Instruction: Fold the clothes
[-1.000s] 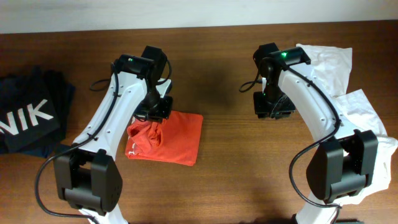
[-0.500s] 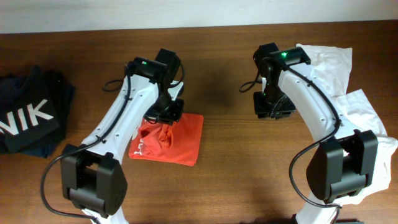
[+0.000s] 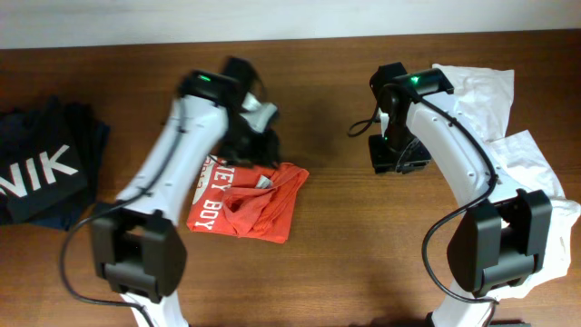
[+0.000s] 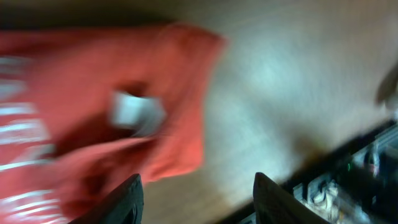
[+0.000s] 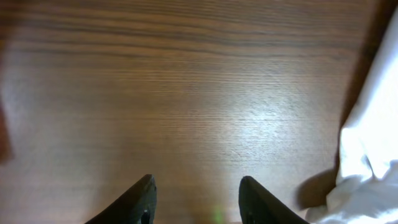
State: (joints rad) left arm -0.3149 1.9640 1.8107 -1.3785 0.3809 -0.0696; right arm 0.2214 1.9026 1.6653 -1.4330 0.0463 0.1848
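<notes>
Orange-red shirt lies rumpled on the tabletop, left of centre, white "BOY" lettering showing. At its 12 o'clock sits the left gripper, blurred, jaws released, nothing between them. Dark garment lies well off at 9 o'clock. Out at 3 o'clock, the right gripper hangs over bare wood, jaws spread and empty, white shirts just beside it at its own 3 o'clock.
</notes>
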